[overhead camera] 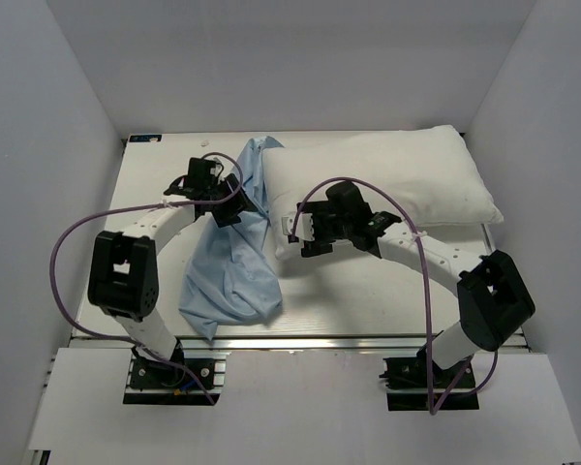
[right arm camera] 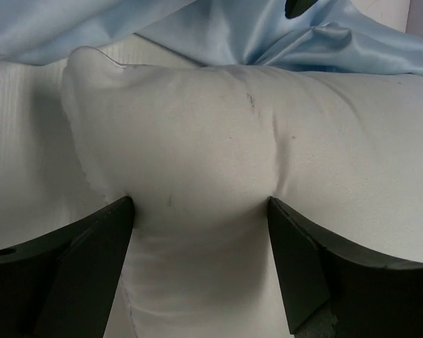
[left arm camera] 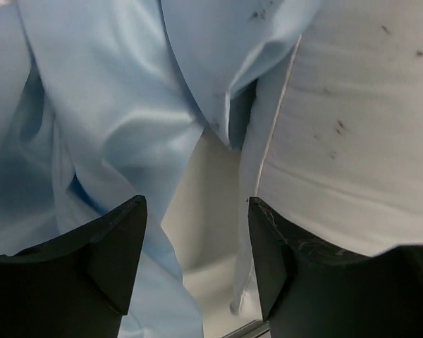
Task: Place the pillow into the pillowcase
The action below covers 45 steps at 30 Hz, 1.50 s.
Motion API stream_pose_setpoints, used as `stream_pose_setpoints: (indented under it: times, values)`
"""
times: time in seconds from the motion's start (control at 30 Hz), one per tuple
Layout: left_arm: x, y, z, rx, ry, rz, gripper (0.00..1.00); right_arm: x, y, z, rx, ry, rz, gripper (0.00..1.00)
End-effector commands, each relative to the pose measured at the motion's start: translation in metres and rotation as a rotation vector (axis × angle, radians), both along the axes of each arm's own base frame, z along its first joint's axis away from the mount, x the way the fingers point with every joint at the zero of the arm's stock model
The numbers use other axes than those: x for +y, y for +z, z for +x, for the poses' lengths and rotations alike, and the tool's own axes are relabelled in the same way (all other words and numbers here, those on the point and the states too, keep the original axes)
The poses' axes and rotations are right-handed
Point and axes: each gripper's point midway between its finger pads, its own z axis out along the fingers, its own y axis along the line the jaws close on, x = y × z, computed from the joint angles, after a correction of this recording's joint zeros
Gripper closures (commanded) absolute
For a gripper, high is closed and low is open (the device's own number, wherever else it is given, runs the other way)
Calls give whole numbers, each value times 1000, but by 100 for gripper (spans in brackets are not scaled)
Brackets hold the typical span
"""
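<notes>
The pillow (overhead camera: 387,179) is not yet inside the pillowcase (overhead camera: 232,276); right fingers (right arm camera: 77,260) squeeze its end, left fingers (left arm camera: 106,253) stand open.

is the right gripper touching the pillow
Touching. In the right wrist view the right gripper has both fingers pressed into the pillow, which bulges between them.
</notes>
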Motion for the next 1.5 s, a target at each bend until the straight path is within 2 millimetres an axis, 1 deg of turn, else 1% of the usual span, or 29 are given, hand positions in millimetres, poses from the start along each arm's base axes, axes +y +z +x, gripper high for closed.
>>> stream_pose_setpoints:
  times: [0.0,0.03,0.07,0.13,0.2,0.27,0.3,0.33,0.43,0.47,0.53,0.57,0.63,0.67,0.77,0.8,0.87,0.9,1.0,1.03,1.07,1.1,1.13,1.2,1.23,1.3,1.33,1.43,1.47]
  values:
    - [-15,24,25,-101,-55,-43,31,9,26,15,-73,-10,41,20]
    - [-16,17,29,-91,-56,-44,32,8,26,14,-74,-12,40,20]
    - [-17,18,34,-98,-54,-46,32,9,26,14,-73,-8,43,20]
    - [-19,10,42,-89,-53,-43,33,9,28,12,-68,-9,50,18]
    - [-22,12,51,-105,-53,-46,33,8,26,11,-54,-13,49,18]
    - [-26,6,62,-107,-56,-54,35,8,26,10,-40,-18,46,18]
    - [-27,11,64,-119,-57,-56,35,8,26,10,-40,-19,46,18]
    - [-28,6,68,-111,-54,-50,35,8,25,10,-36,-19,45,18]
    - [-31,6,79,-117,-51,-36,37,7,25,9,-33,-21,45,18]
    - [-29,-3,82,-99,-42,-20,40,7,26,8,-32,-23,47,18]
    - [-29,-5,89,-94,-42,-2,43,6,27,9,-32,-29,47,18]
    - [-29,-13,91,-80,-43,9,48,6,28,8,-30,-29,49,18]
    - [-30,-15,94,-79,-53,17,57,6,28,9,-31,-33,50,18]
    - [-29,-19,93,-71,-55,24,67,5,28,9,-28,-35,46,17]
    - [-28,-22,88,-64,-70,34,76,4,25,8,-17,-36,33,15]
    - [-28,-15,86,-79,-81,33,80,4,27,9,-25,-31,32,14]
    - [-27,-8,79,-91,-96,35,81,6,29,9,-31,-18,36,12]
    - [-26,7,75,-124,-114,38,83,6,36,11,-40,-17,46,12]
    - [-18,19,59,-137,-129,73,84,7,52,10,-28,-1,75,12]
    - [-16,33,54,-166,-131,73,84,11,69,9,-35,19,103,12]
    - [-15,34,49,-164,-135,77,84,11,75,8,-35,27,110,11]
    - [-14,36,44,-161,-146,81,84,11,79,2,-18,49,111,11]
    - [-14,43,41,-173,-150,77,84,12,92,-1,-34,63,126,11]
    - [-13,45,36,-171,-153,72,84,10,101,-9,-32,90,131,11]
    - [-14,49,33,-180,-156,66,84,7,103,-19,-23,120,121,11]
    - [-14,52,32,-185,-155,61,84,3,103,-29,-10,150,103,11]
    - [-14,51,31,-183,-155,59,84,-2,99,-38,13,167,84,10]
    - [-17,52,28,-180,-171,41,84,-14,79,-52,25,207,20,11]
    - [-18,51,27,-177,-173,36,84,-16,79,-54,26,211,15,11]
